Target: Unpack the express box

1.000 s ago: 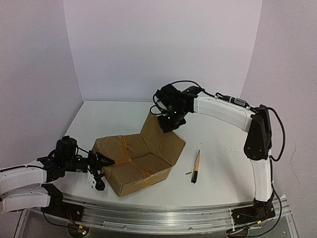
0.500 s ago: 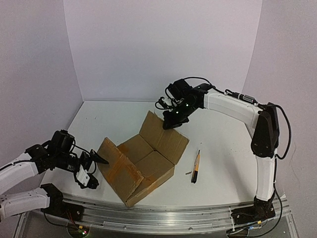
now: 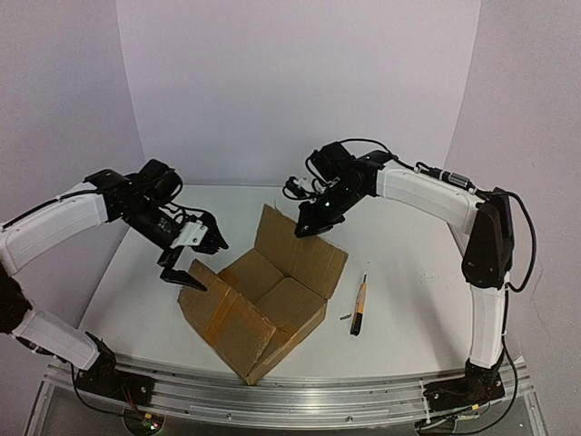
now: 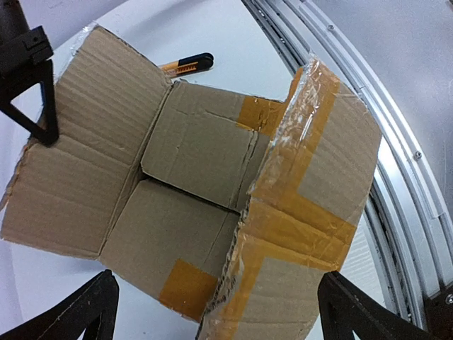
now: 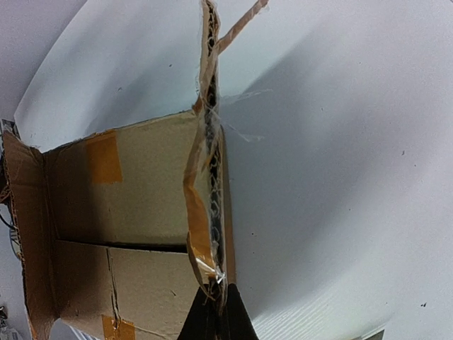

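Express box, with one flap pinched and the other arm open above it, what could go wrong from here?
1. The right jaws pinch only the thin edge of the far flap, where the tape looks frayed; it may tear or slip free.
2. The express box has a corner near the table's front edge; a tug could drag it over.
3. The utility knife lies just right of the box; a swinging box might knock it.

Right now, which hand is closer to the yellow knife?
Right. The right hand pinches the raised flap of the box beyond the knife; the open left hand hovers across the box, farther off.
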Available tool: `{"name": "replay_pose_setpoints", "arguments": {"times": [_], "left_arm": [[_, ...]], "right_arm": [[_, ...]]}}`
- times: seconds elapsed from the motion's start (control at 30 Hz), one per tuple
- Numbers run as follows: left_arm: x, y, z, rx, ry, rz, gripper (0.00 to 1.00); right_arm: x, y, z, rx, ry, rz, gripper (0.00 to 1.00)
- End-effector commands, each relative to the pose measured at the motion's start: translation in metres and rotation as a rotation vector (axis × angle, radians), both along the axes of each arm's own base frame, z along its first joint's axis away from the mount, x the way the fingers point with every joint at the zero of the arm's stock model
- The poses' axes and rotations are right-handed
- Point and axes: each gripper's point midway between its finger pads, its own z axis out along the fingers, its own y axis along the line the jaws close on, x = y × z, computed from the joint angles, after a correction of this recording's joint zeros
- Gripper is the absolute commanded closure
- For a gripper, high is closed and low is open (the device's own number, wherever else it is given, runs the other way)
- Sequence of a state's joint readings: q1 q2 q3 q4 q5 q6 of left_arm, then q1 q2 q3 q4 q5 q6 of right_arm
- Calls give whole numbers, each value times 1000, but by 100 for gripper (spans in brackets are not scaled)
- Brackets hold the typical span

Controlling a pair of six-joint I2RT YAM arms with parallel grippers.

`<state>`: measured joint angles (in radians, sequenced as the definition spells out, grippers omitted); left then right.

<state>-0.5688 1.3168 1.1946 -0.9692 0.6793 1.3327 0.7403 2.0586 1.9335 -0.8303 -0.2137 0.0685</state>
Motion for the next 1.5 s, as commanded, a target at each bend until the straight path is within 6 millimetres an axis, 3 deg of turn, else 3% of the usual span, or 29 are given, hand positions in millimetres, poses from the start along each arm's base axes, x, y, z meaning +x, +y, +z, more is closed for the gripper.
{"name": "replay_pose_setpoints", "arguments": {"times": [0.0,0.23,0.3,0.37,0.57,0.63,0.8,0.97,1.03,1.1,1.17,1.27,1.37,1.47], "left_arm": [[-15,-28,-14,108,142,-17,0],[-12,-30,-66,302,248,-26,1],[-11,-30,-73,332,254,-25,9],[-13,-30,-78,355,256,-33,22],[-23,-15,-59,320,146,-71,88],[-31,-4,-51,291,58,-94,99],[-36,16,-37,144,-255,-84,100],[-57,43,-59,60,-505,-126,100],[-59,50,-70,49,-578,-122,100],[-56,54,-81,55,-619,-103,100],[-53,58,-89,65,-641,-84,100],[-38,58,-94,79,-677,-18,100],[-19,57,-93,88,-724,60,100],[-1,57,-99,117,-759,128,100]], "right_arm": [[-12,-2,19,20,6,36,100],[-1,-5,18,-3,-26,-10,100],[3,-6,18,-12,-35,-35,100],[11,-12,15,-39,-53,-78,100],[39,-53,1,-93,-28,-263,100],[46,-66,-4,-83,0,-300,100],[61,-86,-22,-9,104,-355,100],[89,-86,-45,96,199,-376,100],[102,-87,-55,103,223,-415,94],[112,-87,-57,110,225,-452,78],[127,-81,-38,155,202,-495,59],[142,-88,-1,183,119,-578,46],[145,-114,48,180,-18,-686,31],[133,-150,78,136,-127,-804,14]]}}
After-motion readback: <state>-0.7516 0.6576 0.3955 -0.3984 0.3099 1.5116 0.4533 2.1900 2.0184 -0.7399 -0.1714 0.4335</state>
